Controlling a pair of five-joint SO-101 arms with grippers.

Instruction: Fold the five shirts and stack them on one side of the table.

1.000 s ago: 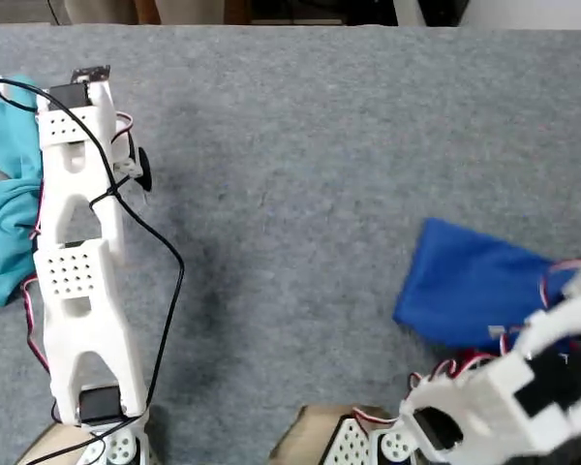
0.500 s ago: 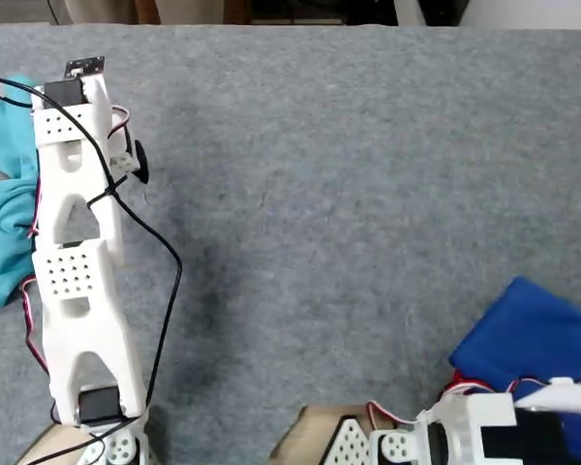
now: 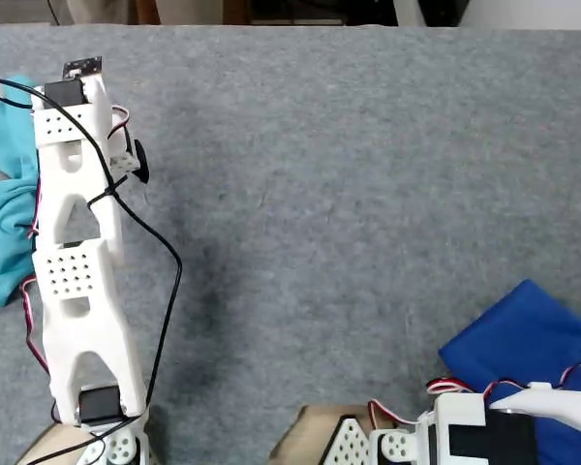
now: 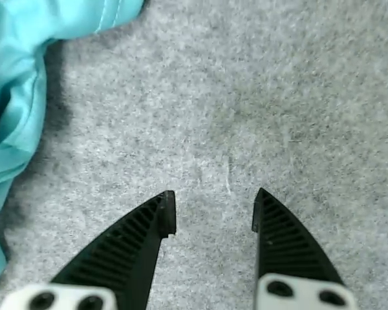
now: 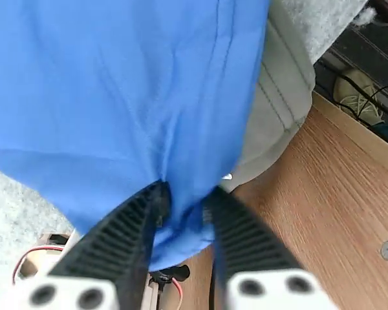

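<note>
The left arm (image 3: 73,262) lies stretched along the left side of the bench (image 3: 349,174); the left hand (image 4: 213,210) is released, its ribbed black fingers spread over the fuzzy grey cover, near the crumpled teal shirt (image 4: 13,77); the right hand (image 5: 184,194) sits at the near right corner, opening around a fold of the smooth blue shirt (image 5: 116,84), which drapes in soft creases over the bench's edge.
</note>
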